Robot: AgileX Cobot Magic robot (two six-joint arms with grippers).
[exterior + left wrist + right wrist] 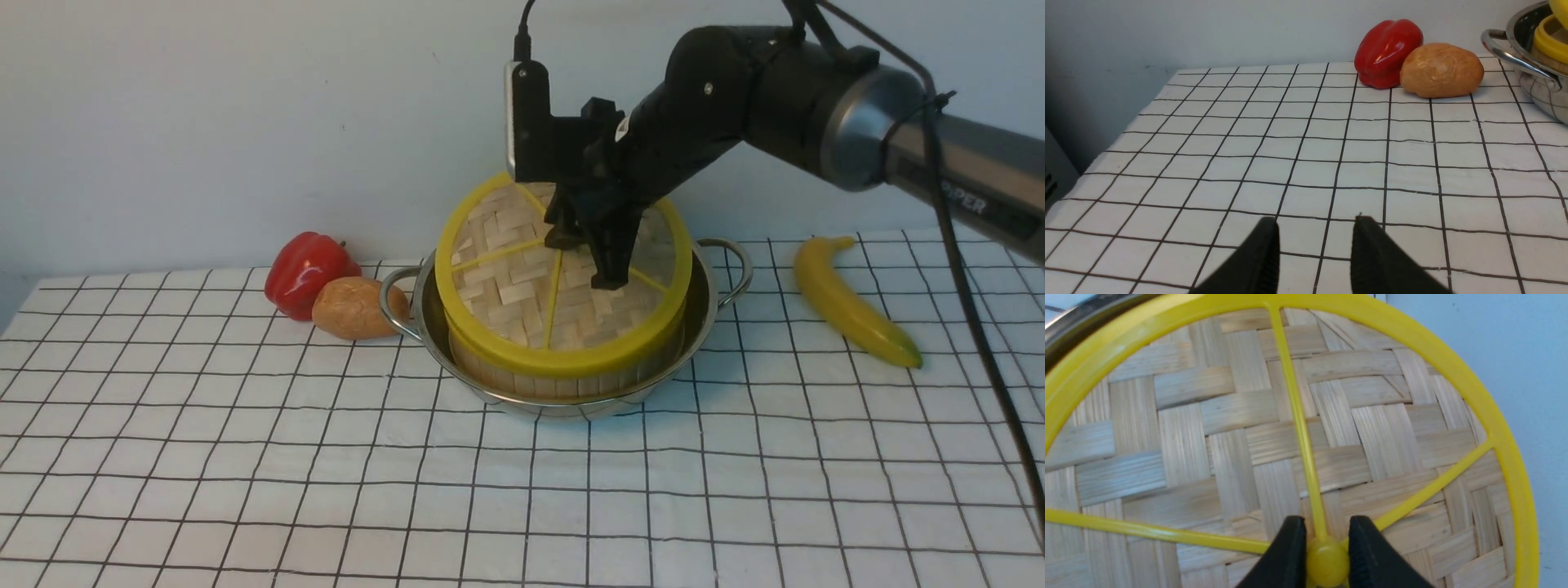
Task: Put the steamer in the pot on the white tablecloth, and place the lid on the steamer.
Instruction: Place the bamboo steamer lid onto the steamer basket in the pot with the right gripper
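The steel pot (710, 282) stands on the white tablecloth (326, 490) at the middle back. The steamer (563, 371) sits inside it; its contents are hidden. The woven lid (510, 282) with yellow rim and spokes lies tilted on the steamer, its far edge raised. My right gripper (589, 253) is shut on the lid's yellow hub (1327, 559). The lid fills the right wrist view (1229, 437). My left gripper (1314, 228) is open and empty over bare cloth, out of the front view. The pot's edge shows in the left wrist view (1515, 45).
A red pepper (306, 271) and a brown potato (355, 308) lie just left of the pot's handle. A yellow banana (849, 302) lies to the right of the pot. A pale wall stands close behind.
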